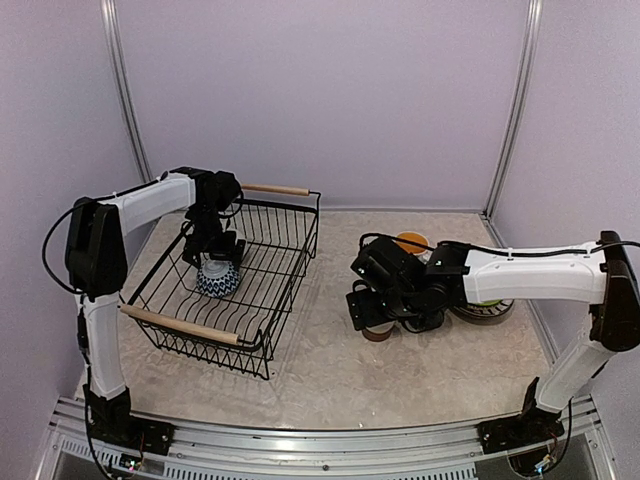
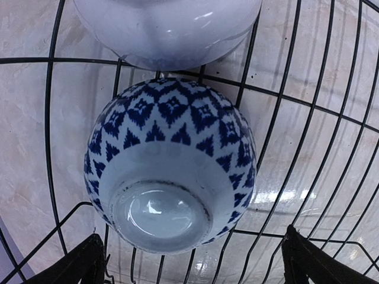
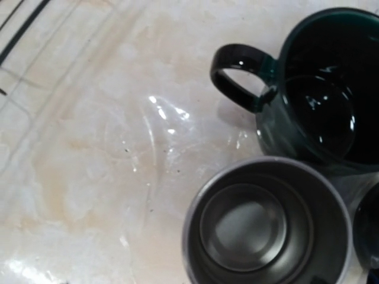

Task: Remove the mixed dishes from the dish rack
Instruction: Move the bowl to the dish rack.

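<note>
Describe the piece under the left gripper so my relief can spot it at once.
Find the black wire rack on the left. Inside, under the open left gripper, a round bowl lies foot up. Its blue-on-white diamond pattern sets it apart from the dark mug and steel cup at right.

Scanning every view, and there is nothing to read: no lettering, brand, number or sign on any surface. The small bowl (image 2: 170, 168) carries only a blue diamond pattern, with no words in it.
</note>
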